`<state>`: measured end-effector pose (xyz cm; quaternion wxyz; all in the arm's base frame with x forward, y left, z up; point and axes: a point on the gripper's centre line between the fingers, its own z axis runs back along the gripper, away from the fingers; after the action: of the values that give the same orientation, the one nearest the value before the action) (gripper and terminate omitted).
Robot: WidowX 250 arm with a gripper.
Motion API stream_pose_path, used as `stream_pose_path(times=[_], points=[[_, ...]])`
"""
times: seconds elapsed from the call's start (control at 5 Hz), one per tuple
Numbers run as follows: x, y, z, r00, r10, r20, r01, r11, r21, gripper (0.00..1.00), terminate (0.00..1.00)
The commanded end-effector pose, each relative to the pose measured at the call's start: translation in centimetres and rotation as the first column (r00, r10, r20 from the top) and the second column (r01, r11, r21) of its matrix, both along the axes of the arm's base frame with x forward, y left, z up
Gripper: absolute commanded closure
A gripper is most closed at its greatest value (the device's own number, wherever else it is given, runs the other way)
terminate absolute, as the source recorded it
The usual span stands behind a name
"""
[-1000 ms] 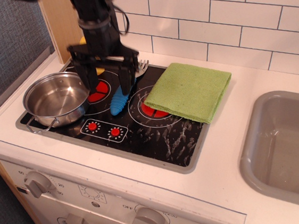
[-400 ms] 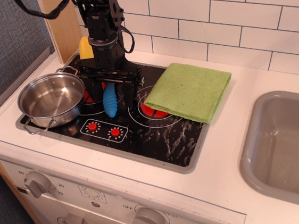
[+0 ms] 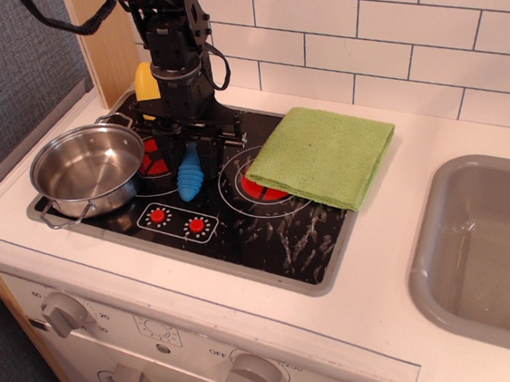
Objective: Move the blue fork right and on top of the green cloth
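Observation.image shows the claw now narrowed around the blue fork, pinching its handle on the stove surface where a moment ago it straddled it wide. Grasp looks made; the green cloth waits to the right.

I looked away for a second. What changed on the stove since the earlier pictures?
The gripper came down around the blue fork, and its fingers closed in on the handle. The fork swung from slanted to nearly straight, and the steel pot shifted slightly left. The green cloth stayed put.
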<state>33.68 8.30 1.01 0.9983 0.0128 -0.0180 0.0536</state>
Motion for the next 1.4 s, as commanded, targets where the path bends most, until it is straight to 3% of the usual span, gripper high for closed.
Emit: stream_pose_path(times=[0.0, 0.2, 0.4, 0.6, 0.8, 1.2], points=[[2.3, -4.3, 6.7, 0.972, -0.142, 0.188, 0.143, 0.99, 0.01, 1.0, 0.0], [3.5, -8.5, 7.7, 0.952, -0.234, 0.196, 0.24, 0.971, -0.007, 1.0, 0.0], [4.0, -10.7, 6.5, 0.941, -0.301, 0.158, 0.306, 0.952, -0.01, 1.0, 0.0], [3.7, -10.6, 5.3, 0.951, -0.284, 0.12, 0.287, 0.958, -0.01, 1.0, 0.0], [3.2, -9.5, 4.7, 0.967, -0.235, 0.1, 0.237, 0.971, -0.01, 0.0, 0.0], [2.6, -9.1, 6.5, 0.962, -0.24, 0.129, 0.241, 0.97, 0.009, 0.0, 0.0]])
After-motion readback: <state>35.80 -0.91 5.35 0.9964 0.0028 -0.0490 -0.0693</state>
